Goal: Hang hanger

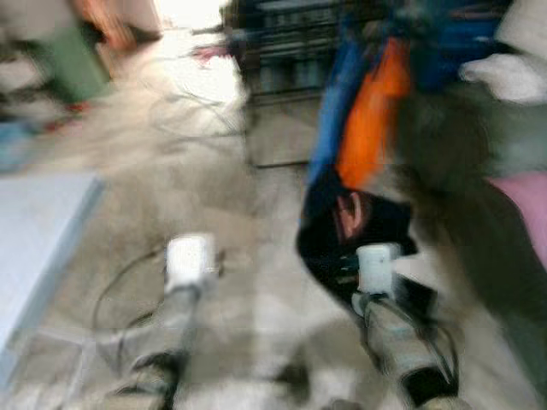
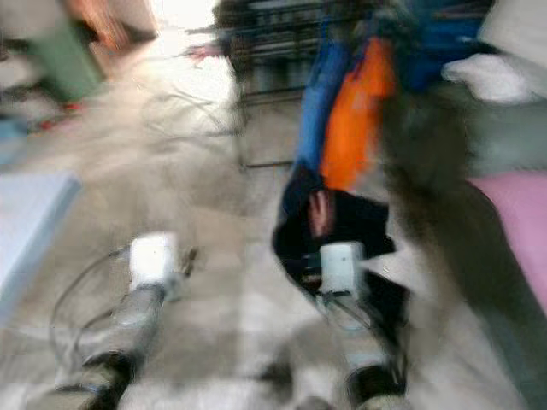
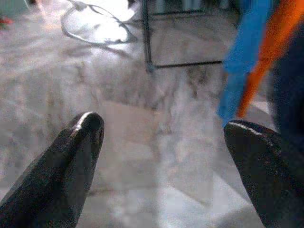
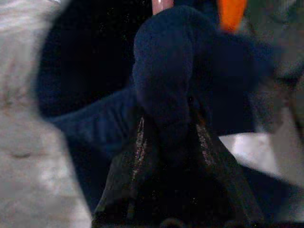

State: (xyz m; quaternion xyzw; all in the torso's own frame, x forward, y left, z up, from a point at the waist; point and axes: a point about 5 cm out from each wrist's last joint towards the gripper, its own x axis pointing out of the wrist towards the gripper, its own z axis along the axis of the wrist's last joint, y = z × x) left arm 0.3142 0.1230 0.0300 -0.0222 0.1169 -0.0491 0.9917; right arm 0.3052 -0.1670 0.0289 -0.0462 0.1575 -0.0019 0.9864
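Both eye views are blurred. My right gripper (image 4: 166, 126) is shut on a bunched dark navy garment (image 4: 161, 61), which hangs in front of my right arm (image 1: 378, 273). A pinkish piece (image 1: 346, 213) shows inside the garment and may be the hanger; I cannot tell for sure. Blue cloth (image 1: 338, 94) and orange cloth (image 1: 372, 111) hang from above just beyond it. My left gripper (image 3: 164, 128) stands open over the pale marble floor, nothing between its fingers (image 3: 80, 142). My left arm (image 1: 188, 265) is held out low on the left.
A dark metal rack (image 1: 282, 68) stands ahead with a thin-legged frame (image 3: 147, 42). A looped cable (image 1: 188, 111) lies on the floor. A pale flat slab (image 1: 34, 239) is at the left, pink cloth (image 1: 530, 205) and dark clothing at the right.
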